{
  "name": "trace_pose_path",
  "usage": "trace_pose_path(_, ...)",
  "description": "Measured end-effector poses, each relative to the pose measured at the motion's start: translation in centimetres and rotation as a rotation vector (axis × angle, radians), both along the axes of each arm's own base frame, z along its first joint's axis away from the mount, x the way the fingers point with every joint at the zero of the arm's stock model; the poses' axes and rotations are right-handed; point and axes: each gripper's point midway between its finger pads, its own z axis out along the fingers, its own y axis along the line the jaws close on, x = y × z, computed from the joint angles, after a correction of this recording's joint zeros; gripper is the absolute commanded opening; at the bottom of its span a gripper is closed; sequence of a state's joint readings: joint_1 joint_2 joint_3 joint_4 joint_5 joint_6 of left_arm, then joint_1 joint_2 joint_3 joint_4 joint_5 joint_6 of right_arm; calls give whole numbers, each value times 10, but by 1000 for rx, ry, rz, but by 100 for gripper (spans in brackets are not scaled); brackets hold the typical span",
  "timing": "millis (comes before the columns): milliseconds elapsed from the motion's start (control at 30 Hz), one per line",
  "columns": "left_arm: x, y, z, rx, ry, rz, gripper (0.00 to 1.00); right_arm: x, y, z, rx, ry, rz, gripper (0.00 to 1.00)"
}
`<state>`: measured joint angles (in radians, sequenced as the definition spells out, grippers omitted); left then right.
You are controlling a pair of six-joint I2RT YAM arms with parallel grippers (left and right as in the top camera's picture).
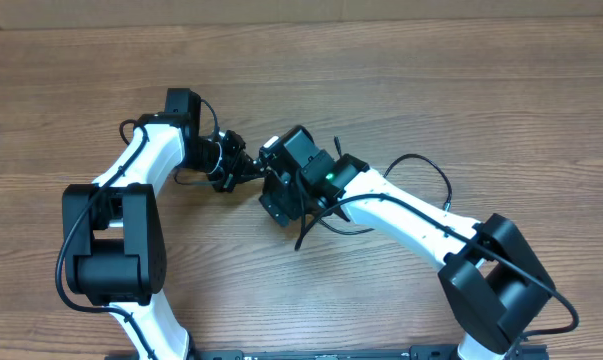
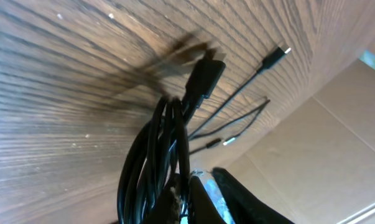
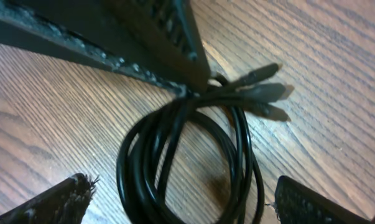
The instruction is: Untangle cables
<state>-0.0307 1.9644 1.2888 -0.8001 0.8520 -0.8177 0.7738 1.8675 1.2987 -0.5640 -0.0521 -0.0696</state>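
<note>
Clamping noted: left gripper [image 2: 188, 190] closed on the cables [image 2: 153, 155]; right gripper [image 3: 187, 202] spread wide

Left gripper: the jaws are closed tight on a bunch of the cables, at 6 o'clock in the left wrist view. The strands run from the grip toward 12 o'clock and end in a blurred black plug [image 2: 206, 74] over the table [image 2: 63, 93]. Whether that plug touches the wood cannot be told.

Right gripper: its fingers [image 3: 56, 202] stand far apart, at 7 and 5 o'clock in the right wrist view, holding nothing. Between them sits a loop of several strands, touching neither finger so far as can be seen. Whether the loop rests on the wood or hangs just above it cannot be told. At the loop's 12 o'clock the strands gather under a dark finger that crosses the top of the frame. Just beyond it, three plugs [image 3: 262, 93] fan out toward 3 o'clock.

Surroundings: more loose cords lie on the wood at 2 to 3 o'clock in the left wrist view, apart from the held bunch. One ends in a silver-tipped plug [image 2: 279, 55]. Overhead, the two grippers meet near the table's centre. The left arm [image 1: 131, 200] enters from 8 o'clock and the right arm [image 1: 421, 220] from 4 o'clock. A few strands show below the right gripper. A tan panel [image 2: 336, 143] stands beyond the table edge.
</note>
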Motion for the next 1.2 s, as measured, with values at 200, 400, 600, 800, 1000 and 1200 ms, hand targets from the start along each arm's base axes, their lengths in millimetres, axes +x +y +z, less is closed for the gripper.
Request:
trace_pose_path(200, -2, -8, 9, -70, 22, 6, 4, -3, -8, -13, -31, -9, -2, 80)
trace_pose_path(400, -3, -12, 15, -111, 26, 3, 4, -1, -8, -13, -32, -18, -4, 11)
trace_pose_path(600, 3, -12, 15, -114, -8, 1, 9, -3, -6, -12, 11, 24, 6, 16)
trace_pose_path(800, 11, -3, 6, -40, -44, 13, 40, -12, -3, -8, 123, 135, 70, 52)
trace_pose_path(1000, 28, 25, -2, 36, -128, 46, 64, -25, 3, -11, 81, 116, 148, 61)
trace_pose_path(1200, 37, 58, -6, 91, -239, 22, 96, -32, 6, -17, -52, 8, 201, 68)
